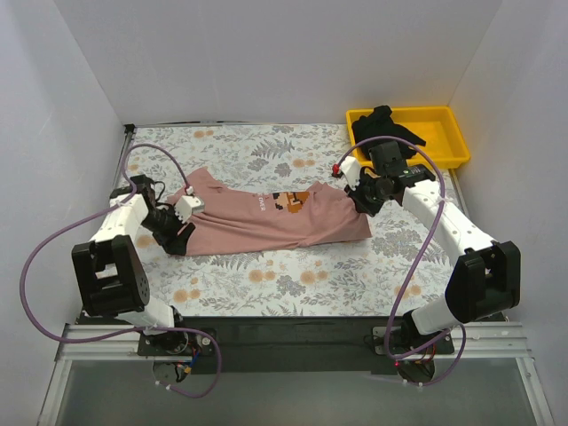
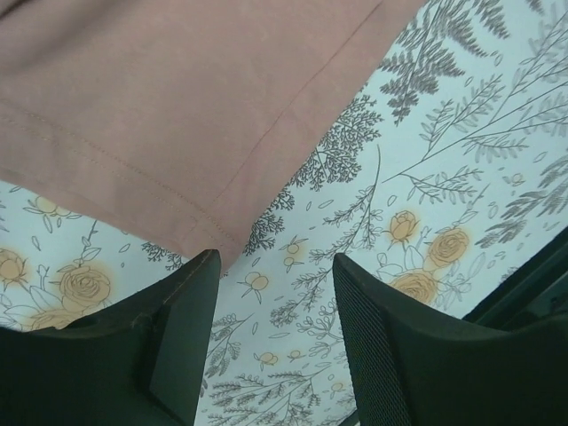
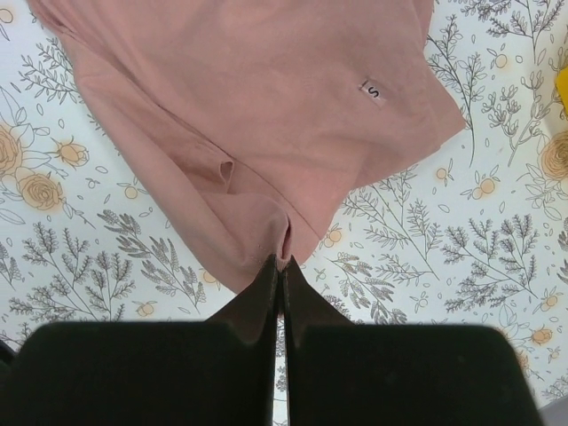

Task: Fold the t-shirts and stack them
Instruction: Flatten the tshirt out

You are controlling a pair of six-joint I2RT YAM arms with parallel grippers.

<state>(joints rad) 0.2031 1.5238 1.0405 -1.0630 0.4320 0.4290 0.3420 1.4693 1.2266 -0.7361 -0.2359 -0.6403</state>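
The right pincer [image 3: 281, 264] is grasping an edge of the pink t-shirt [image 1: 266, 222] on the counter [image 1: 266, 277]. The left pincer [image 2: 275, 262] is hovering released beside its hem; the black t-shirt [image 1: 388, 124] is sitting in the yellow bin [image 1: 444, 138].

The whole scene is surveyed from high above the near edge, facing down and forward, by the top camera, while small patches of the same pink t-shirt [image 1: 266, 226] and floral cover [image 1: 266, 275] are viewed downward at close range by each wrist camera.
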